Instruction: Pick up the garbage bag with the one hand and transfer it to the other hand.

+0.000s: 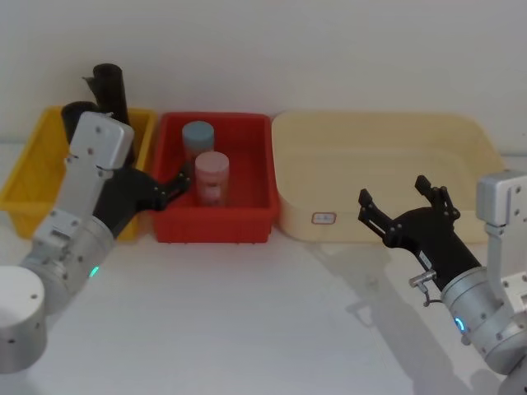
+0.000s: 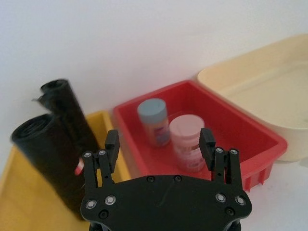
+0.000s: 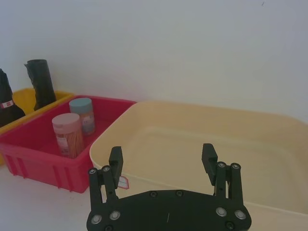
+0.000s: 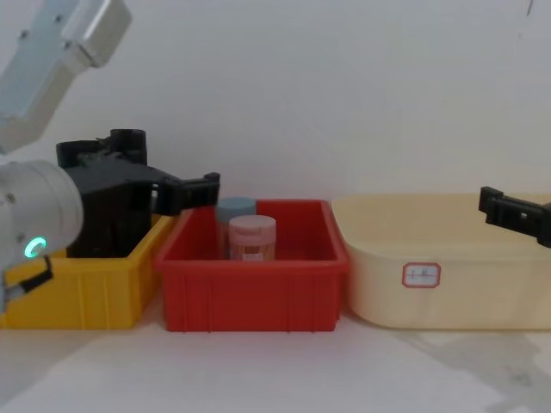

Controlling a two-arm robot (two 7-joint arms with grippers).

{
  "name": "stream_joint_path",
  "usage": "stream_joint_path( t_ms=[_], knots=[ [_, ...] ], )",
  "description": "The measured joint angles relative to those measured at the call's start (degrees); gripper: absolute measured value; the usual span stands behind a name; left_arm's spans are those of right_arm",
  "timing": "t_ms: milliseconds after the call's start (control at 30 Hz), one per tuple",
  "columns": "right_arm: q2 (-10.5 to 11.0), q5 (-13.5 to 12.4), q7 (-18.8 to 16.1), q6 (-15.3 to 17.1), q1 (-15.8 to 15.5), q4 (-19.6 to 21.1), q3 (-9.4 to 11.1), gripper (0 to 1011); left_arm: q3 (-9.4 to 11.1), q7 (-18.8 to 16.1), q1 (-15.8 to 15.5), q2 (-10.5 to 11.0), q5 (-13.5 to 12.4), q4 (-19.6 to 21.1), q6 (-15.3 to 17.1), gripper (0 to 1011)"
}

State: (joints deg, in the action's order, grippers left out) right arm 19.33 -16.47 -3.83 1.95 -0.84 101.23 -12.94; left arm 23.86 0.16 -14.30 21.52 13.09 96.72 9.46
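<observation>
Nothing is lifted yet, so the pick-up and the handover are both ahead. The garbage bag [image 2: 48, 154] stands in the yellow bin [image 1: 25, 181] at the table's [image 1: 247, 329] far-left corner, beside a slimmer roll [image 2: 62, 96]. The left gripper [image 2: 159, 147] hovers above the red bin's [image 1: 214, 226] left edge, spread wide and empty. The right gripper [image 3: 163, 156] hangs agape and empty at the cream tub's [image 1: 370, 156] front edge. The count is two rolls, three bins and two jars, one blue-lidded jar [image 2: 154, 120] and one pink jar [image 2: 188, 142].

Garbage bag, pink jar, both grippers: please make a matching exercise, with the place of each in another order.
1 garbage bag
2 pink jar
3 left gripper
4 right gripper

a in the red bin
b open, by the cream tub
c in the yellow bin
d open, where those two bins meet

Pairs: 1-c, 2-a, 3-d, 4-b
</observation>
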Motion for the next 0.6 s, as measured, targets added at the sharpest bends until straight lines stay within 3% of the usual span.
stream_joint_path(
  t_ms=[167,333,600],
  knots=[
    [0.00,0.00,0.00,0.00,0.00,0.00,0.00,1004,-3.06,-0.49,1.34,0.93,2.26,3.00,5.99,1001],
    [0.00,0.00,0.00,0.00,0.00,0.00,0.00,1004,-5.63,-0.97,2.71,1.77,3.84,4.27,9.64,1001],
    [0.00,0.00,0.00,0.00,0.00,0.00,0.00,1004,-9.15,-1.19,4.23,2.59,5.51,4.22,11.69,1001]
  ],
)
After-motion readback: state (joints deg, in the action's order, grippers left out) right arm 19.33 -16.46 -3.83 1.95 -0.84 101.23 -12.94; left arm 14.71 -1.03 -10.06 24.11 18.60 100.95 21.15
